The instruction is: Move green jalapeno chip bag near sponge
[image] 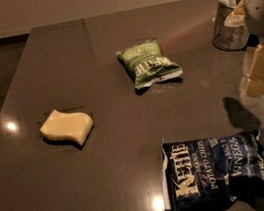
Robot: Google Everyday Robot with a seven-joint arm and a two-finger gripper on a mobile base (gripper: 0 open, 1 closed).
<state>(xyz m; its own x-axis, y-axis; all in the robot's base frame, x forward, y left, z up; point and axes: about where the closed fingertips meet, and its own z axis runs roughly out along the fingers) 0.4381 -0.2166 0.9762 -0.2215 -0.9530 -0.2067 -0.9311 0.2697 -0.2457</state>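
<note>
The green jalapeno chip bag lies flat on the dark table, right of centre toward the back. The pale yellow sponge with a wavy outline lies at the left, well apart from the bag. My gripper hangs at the right edge of the view, above the table and to the right of the green bag, holding nothing that I can see. Its cream-coloured fingers point down and to the left.
A larger dark navy-blue chip bag lies at the front right. A grey mesh cup with napkins stands at the back right behind the gripper. The table's left edge runs diagonally beside dark floor.
</note>
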